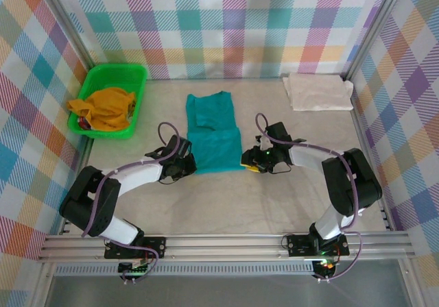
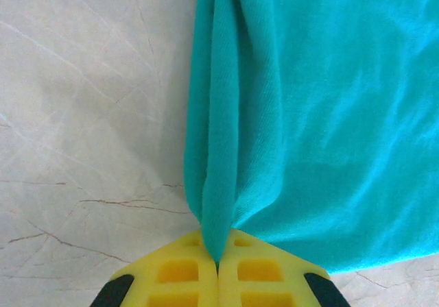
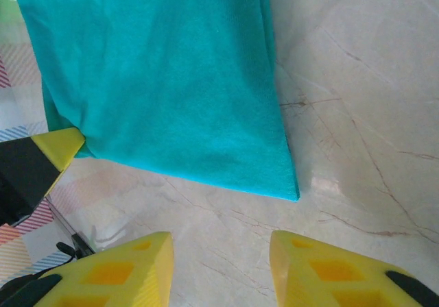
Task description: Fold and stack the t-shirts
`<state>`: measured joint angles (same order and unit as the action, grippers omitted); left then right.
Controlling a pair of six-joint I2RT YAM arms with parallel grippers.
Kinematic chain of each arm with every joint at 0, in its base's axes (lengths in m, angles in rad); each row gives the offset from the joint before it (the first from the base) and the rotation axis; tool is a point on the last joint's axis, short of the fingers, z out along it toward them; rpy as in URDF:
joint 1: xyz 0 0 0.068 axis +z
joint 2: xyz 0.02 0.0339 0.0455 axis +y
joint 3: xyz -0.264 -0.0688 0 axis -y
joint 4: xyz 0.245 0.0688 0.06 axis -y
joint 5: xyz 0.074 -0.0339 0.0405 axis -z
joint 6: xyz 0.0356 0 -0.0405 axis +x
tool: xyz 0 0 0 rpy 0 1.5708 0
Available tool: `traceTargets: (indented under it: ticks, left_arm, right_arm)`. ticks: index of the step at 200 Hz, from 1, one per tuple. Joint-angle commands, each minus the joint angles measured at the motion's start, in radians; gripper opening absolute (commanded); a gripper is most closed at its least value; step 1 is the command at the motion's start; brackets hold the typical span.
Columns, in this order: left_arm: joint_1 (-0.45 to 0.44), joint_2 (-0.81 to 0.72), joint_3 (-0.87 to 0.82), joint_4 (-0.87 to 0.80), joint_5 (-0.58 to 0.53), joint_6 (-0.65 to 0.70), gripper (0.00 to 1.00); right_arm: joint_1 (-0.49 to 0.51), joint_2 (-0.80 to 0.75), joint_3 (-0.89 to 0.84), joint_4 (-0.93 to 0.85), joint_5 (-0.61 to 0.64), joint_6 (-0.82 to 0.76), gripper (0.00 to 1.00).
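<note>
Two hem corners suit this limp teal t-shirt (image 1: 214,139): left pincer (image 2: 218,255) clamps one, right pincer (image 3: 221,266) gapes beside the other.

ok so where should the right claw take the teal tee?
Grip the teal tee at its near-right hem corner, coming low from the near side. That corner lies flat just ahead of the open right claw, mirroring the pinch of the left claw.

Folded teal tee (image 1: 214,132) lies flat as a narrow lengthwise strip, right of basket (image 1: 113,66), near-left corner bunched into a ridge. Folded cream tee (image 1: 317,91) lies flat, far right of basket.
</note>
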<state>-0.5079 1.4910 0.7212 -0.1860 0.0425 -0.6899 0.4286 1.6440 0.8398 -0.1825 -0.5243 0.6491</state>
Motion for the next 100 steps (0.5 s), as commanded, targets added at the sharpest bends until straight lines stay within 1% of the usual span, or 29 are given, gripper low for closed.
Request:
traceTargets:
  ticks: [1,58,100]
  left_arm:
    - [0.005,-0.023,0.004,-0.029,-0.017,0.006,0.00]
    - [0.005,-0.014,0.005,-0.027,-0.010,0.007,0.00]
    - [0.005,-0.016,0.001,-0.030,-0.020,0.007,0.00]
  right_arm:
    - [0.013,0.022,0.017,-0.018,0.021,0.017,0.44]
    - [0.034,0.083,0.053,-0.010,0.018,0.032,0.45]
    - [0.056,0.113,0.077,0.009,0.012,0.046,0.42]
